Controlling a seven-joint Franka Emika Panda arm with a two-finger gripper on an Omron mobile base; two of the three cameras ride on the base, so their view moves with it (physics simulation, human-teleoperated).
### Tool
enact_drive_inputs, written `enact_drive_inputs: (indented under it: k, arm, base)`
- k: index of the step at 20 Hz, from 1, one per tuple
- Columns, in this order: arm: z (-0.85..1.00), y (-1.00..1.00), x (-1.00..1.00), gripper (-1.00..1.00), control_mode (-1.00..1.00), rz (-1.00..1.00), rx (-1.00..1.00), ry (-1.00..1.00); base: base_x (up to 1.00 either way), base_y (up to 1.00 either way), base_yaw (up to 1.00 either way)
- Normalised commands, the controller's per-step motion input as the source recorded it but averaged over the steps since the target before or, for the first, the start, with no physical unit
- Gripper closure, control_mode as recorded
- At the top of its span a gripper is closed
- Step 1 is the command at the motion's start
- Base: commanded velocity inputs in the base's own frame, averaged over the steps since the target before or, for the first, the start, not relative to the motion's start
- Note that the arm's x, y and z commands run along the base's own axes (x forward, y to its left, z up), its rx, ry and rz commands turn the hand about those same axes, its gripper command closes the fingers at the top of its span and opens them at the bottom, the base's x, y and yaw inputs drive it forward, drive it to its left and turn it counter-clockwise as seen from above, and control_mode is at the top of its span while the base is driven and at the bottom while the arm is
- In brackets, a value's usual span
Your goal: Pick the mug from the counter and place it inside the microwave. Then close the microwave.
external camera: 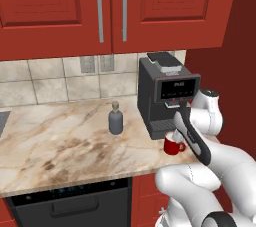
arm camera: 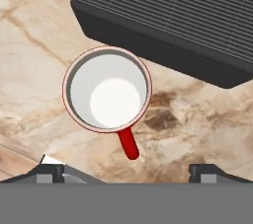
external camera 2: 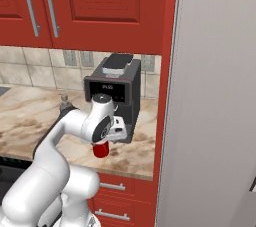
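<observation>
Mug [arm camera: 107,90]: small, red outside, white inside, standing upright on the counter with its mouth up; the red handle points toward the bottom of the hand view
Mug, position: just beside the grilled drip tray of the coffee machine, near the front edge of the counter; seen as a red cup at [external camera: 173,145] and partly behind the hand at [external camera 2: 101,149]
Counter [external camera: 60,141]: beige-and-brown marbled stone with a thick edge, running beneath the red wall cabinets
Gripper [arm camera: 126,171]: above the mug, looking straight down on it; the two dark tips stand far apart at the lower edge of the hand view, with the mug's handle between them and nothing clamped
Gripper, contact: tips clear of the mug, no touch seen
Arm: white with dark joints, bent over the right end of the counter, its hand in front of the coffee machine
Coffee machine [external camera: 165,93]: black box with a small display, at the back right of the counter, against the tiled wall
Soap dispenser [external camera: 115,119]: grey bottle with pump top, upright, left of the coffee machine and well apart from the mug
Cabinets [external camera: 55,6]: red doors with grey bar handles, above the counter
Tiled wall [external camera: 45,78]: pale square tiles with sockets
</observation>
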Motion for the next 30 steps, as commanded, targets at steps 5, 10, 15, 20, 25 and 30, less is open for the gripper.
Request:
enact_drive_inputs:
  k: [5,10,15,20,25,30]
  arm:
    - [-0.21,0.09,0.0,-1.0,-1.0,0.01,0.0,0.0]
    - [-0.11,0.02,0.0,-1.0,-1.0,0.01,0.0,0.0]
    - [0.0,0.0,0.02,-1.0,-1.0,0.01,0.0,0.0]
    - [0.0,0.0,0.01,-1.0,-1.0,0.02,0.0,0.02]
    - [0.0,-0.04,0.22,-1.0,-1.0,0.05,0.0,0.06]
    - [0.0,-0.06,0.27,-1.0,-1.0,0.04,0.0,0.05]
  base:
    - [0.0,0.0,0.0]
    - [0.0,0.0,0.0]
    - [0.0,0.0,0.0]
    - [0.0,0.0,0.0]
    - [0.0,0.0,0.0]
    - [0.0,0.0,0.0]
